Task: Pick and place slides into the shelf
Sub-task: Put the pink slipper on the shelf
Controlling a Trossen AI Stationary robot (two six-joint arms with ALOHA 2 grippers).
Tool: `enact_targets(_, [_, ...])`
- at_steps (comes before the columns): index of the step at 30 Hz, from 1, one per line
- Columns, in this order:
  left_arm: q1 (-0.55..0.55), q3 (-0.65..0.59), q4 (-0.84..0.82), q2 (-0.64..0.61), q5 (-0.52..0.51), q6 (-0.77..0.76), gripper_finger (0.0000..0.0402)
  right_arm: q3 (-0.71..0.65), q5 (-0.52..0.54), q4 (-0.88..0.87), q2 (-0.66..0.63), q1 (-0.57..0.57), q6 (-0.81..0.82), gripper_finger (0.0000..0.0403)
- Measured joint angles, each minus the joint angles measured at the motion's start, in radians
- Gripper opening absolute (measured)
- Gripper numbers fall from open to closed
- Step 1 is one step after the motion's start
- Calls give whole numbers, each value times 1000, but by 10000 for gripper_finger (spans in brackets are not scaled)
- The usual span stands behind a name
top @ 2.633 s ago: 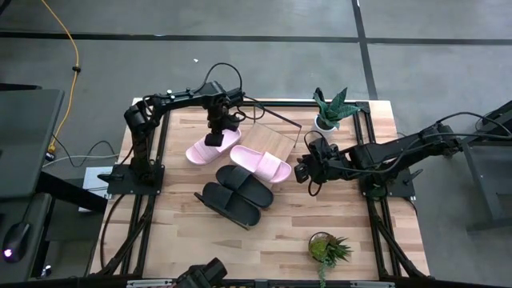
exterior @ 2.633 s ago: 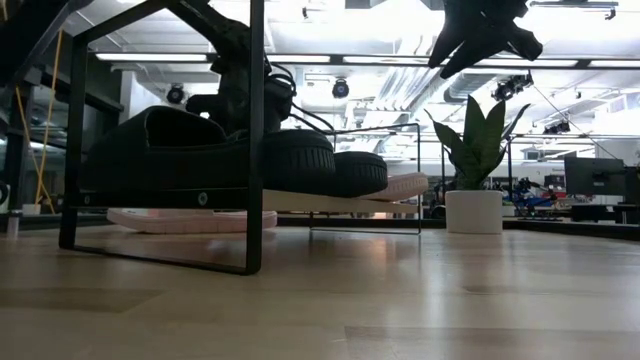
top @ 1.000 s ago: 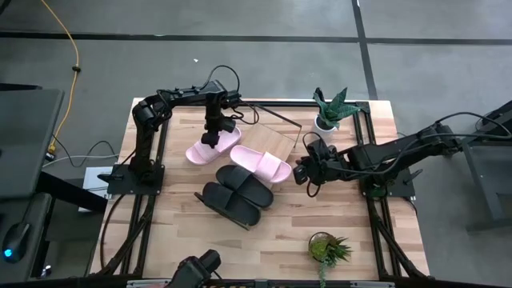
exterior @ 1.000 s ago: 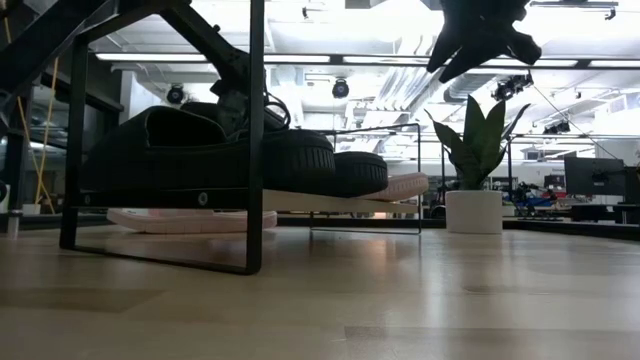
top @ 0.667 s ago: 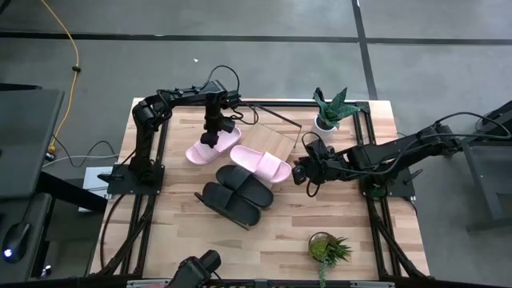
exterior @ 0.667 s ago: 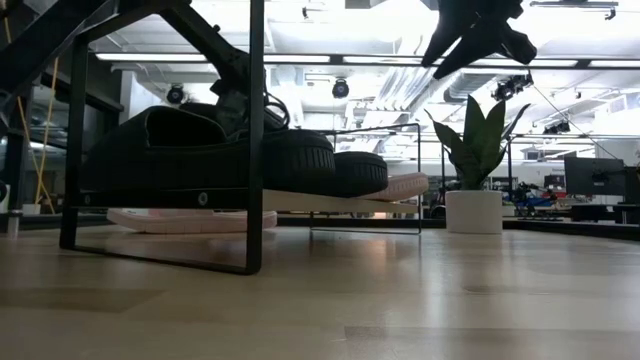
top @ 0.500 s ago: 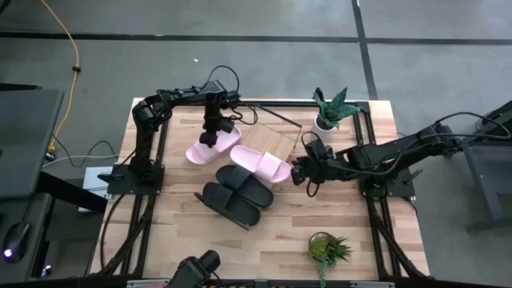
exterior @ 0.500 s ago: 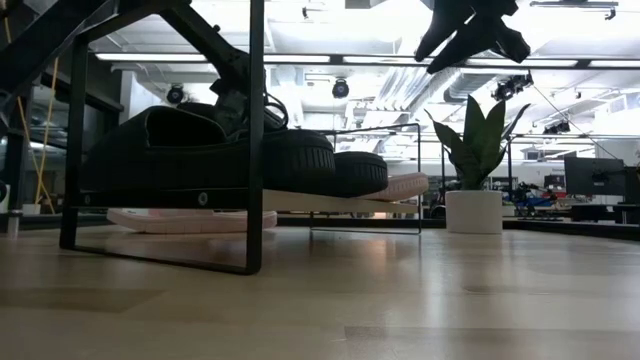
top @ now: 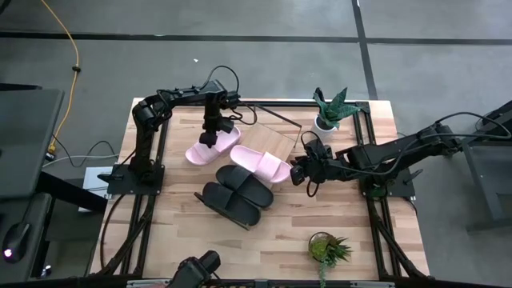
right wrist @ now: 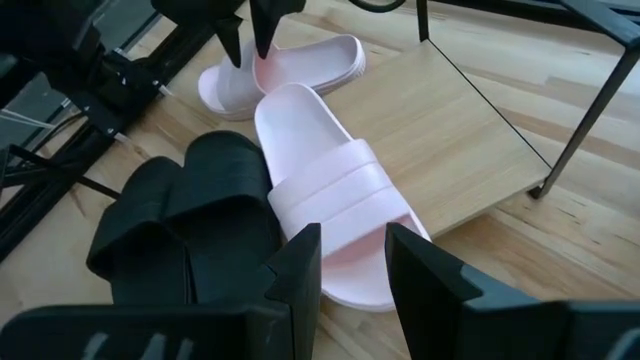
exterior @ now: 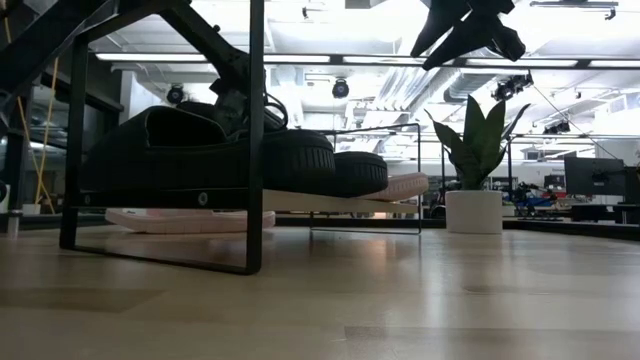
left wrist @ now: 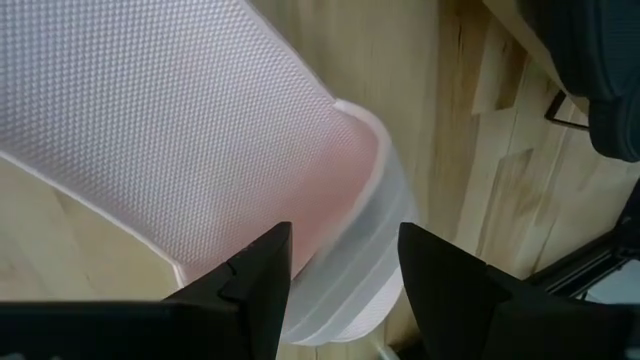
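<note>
Left gripper fingers open around a pink slide; right gripper fingers open, empty, near the shelf.

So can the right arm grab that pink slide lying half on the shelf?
Probably yes. The right gripper hangs open just beside that pink slide, and its wrist view shows nothing between its fingers and the strap. The black slides lie off to the side.

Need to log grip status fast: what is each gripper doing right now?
Left gripper: open, fingers straddling the edge of a pink slide.
Right gripper: open, holding nothing, above the other pink slide.
</note>
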Motion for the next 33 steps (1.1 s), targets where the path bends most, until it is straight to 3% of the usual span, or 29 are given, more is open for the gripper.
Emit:
enact_targets(9, [0, 0, -26, 0, 64, 10, 172, 0, 0, 0, 0, 0, 15, 105])
enact_targets(25, [18, -2, -60, 0, 25, 58, 172, 2, 0, 0, 0, 0, 19, 105])
enact_targets(33, [60, -102, -60, -1, 38, 60, 172, 2, 0, 0, 0, 0, 17, 105])
